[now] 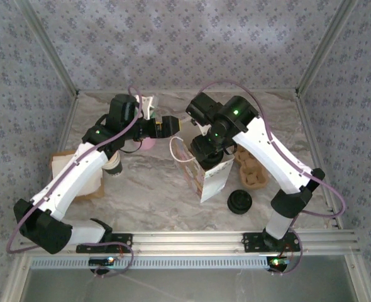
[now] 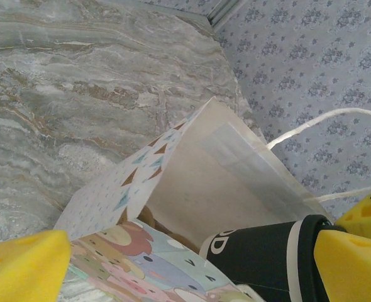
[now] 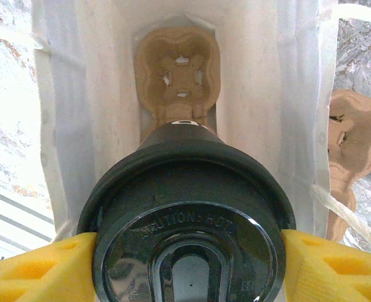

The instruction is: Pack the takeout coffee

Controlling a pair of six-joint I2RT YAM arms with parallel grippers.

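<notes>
Right wrist view: shows the takeout coffee (image 3: 187, 189) clamped at lid level between the yellow pads (image 3: 34, 270) of the right end effector (image 3: 185, 267), jaws part-open to the width of the black lid. Hangs directly over the mouth of the white paper bag (image 3: 97, 94), above a brown pulp carrier (image 3: 176, 69) lying at the bottom; not yet seated. Cannot confirm the cup body below the lid from this angle.

Left wrist view: shows the left end effector (image 2: 188, 255) spread fully wide, holding nothing, close beside the bag's open mouth. Cannot confirm contact with the bag.

Probable faults from here:
- Separation of lid from cup, given a grip that looks to be on the lid alone; would spill coffee into the bag.
- Snagging on a bag wall or the string handle (image 2: 311, 126) during descent; would fold or tip the unsupported bag.
- Missing a carrier pocket; would leave the cup tilted on a ridge.
- Releasing too high; would drop and topple the cup.

Lower straight, keep upright, release only once seated.
</notes>
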